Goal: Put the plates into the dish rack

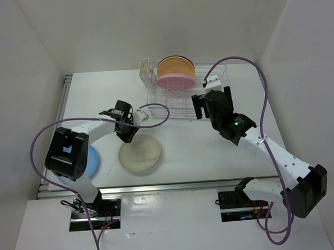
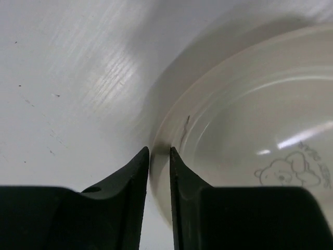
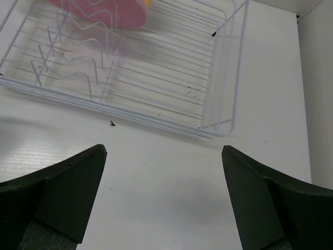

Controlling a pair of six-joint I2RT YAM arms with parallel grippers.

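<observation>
left end effector [image 2: 159, 151] slightly open at cream plate [image 2: 250, 120] rim | right end effector [image 3: 164, 151] spread, dish rack [image 3: 156, 83] just ahead

The right pincer [image 3: 164, 152] hangs over the white bench [image 3: 166, 203] with its two dark fingers [image 3: 67, 187] spread wide and nothing between them. Beyond the fingertips lies the white wire dish rack [image 3: 156, 121], its near rail running slantwise across the view. A pink plate [image 3: 104, 13] stands among the wavy dividers at the rack's far left, with a sliver of orange [image 3: 148, 2] just behind it. A small dark speck [image 3: 111, 123] sits on the bench beside the rail.
</observation>
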